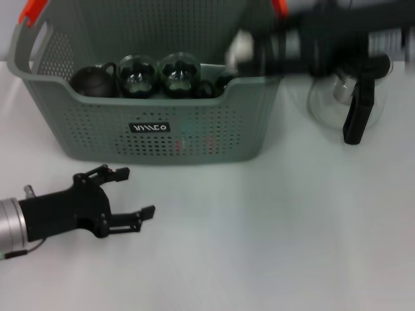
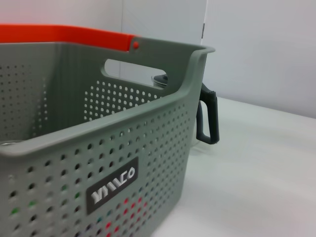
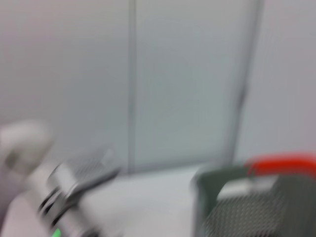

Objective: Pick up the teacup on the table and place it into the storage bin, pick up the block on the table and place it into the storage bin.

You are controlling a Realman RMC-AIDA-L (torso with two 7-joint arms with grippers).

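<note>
My left gripper [image 1: 133, 192] sits lower left, fingers spread, bare table [image 1: 272, 246] all around. The storage bin [image 1: 149, 126] fills upper center. My right gripper [image 1: 241, 48] blurs over its right rim, fingers' state unclear, glass pitcher [image 1: 350, 97] just beyond.

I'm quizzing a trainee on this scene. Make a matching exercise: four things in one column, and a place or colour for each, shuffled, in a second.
Things:
1. storage bin
2. glass pitcher
3. left tool
4. bin handle tips

Descriptions:
A. orange
B. low over the table in front of the bin, open
C. grey-green, perforated walls
D. on the table by the bin's right end

Pairs: 1-C, 2-D, 3-B, 4-A
</note>
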